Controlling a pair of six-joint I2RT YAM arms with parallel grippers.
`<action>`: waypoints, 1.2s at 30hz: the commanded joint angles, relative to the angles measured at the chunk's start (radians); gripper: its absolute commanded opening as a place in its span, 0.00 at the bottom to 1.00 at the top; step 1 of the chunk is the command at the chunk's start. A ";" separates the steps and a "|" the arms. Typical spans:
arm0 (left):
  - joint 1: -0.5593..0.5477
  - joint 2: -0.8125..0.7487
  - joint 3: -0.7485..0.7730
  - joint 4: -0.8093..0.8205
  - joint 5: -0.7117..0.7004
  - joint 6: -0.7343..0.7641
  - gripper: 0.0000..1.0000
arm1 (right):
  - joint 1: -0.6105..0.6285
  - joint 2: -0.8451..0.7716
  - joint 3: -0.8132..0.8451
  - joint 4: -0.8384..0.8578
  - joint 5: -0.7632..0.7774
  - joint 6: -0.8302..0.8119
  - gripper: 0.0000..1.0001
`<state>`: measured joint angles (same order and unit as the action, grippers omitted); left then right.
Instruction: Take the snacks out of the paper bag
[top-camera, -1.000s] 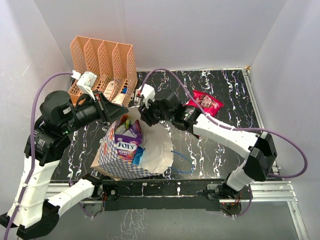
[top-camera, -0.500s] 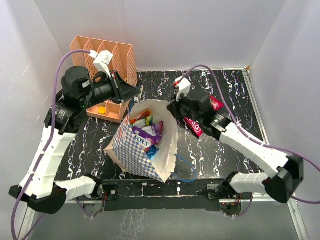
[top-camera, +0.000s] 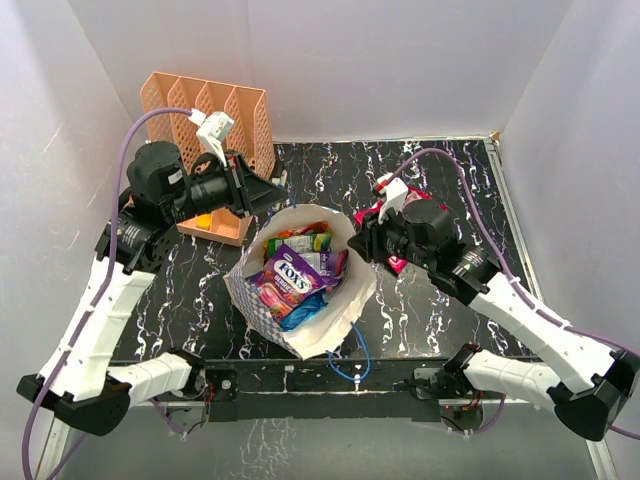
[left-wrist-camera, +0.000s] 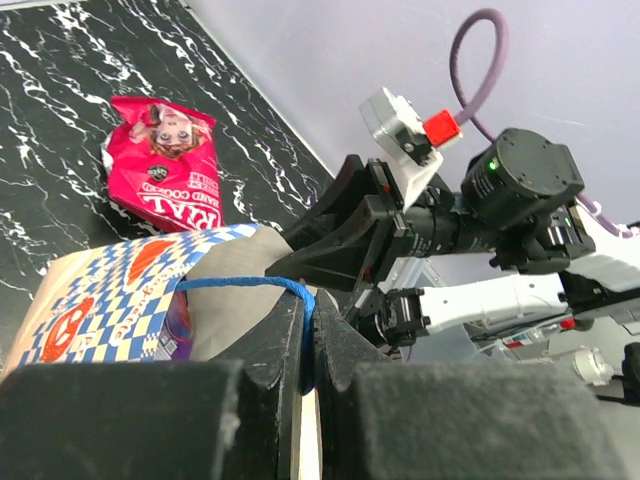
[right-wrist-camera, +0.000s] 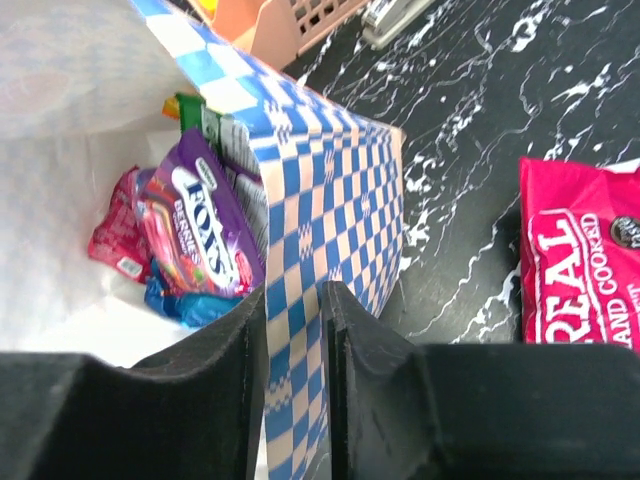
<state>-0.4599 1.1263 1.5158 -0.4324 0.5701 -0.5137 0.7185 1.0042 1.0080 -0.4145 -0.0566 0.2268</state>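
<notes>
The blue-and-white checkered paper bag (top-camera: 345, 300) stands mid-table with its mouth wide and turned up. Inside lie snacks: a purple FOX'S pouch (top-camera: 290, 275), a green one (top-camera: 305, 240) and a blue one (top-camera: 300, 312). My left gripper (top-camera: 272, 195) is shut on the bag's blue cord handle (left-wrist-camera: 230, 283) at the back rim. My right gripper (top-camera: 357, 243) sits astride the bag's right wall (right-wrist-camera: 340, 190), one finger inside and one outside, with a narrow gap between them. A magenta pouch (top-camera: 381, 213) lies on the table under the right arm.
A peach slotted rack (top-camera: 205, 110) stands at the back left, just behind the left gripper. The bag's other blue cord handle (top-camera: 352, 355) hangs toward the near edge. White walls close in the table on three sides.
The right gripper came out of the bag's mouth, swung right, and now straddles the right wall. The left arm drew the handle toward the back. The bag's mouth opened wider.
</notes>
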 joint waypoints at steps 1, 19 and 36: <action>-0.002 -0.080 -0.039 0.070 0.096 -0.024 0.00 | 0.000 -0.047 0.074 -0.112 -0.079 0.004 0.36; -0.002 -0.135 -0.087 0.103 0.140 -0.102 0.00 | 0.017 -0.029 0.364 -0.335 -0.343 -0.153 0.81; -0.002 -0.125 -0.098 0.119 0.088 -0.150 0.00 | 0.325 0.161 0.071 0.102 0.068 0.087 0.77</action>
<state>-0.4599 1.0233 1.4055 -0.3901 0.6384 -0.6304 1.0443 1.1362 1.0977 -0.4732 -0.1707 0.2470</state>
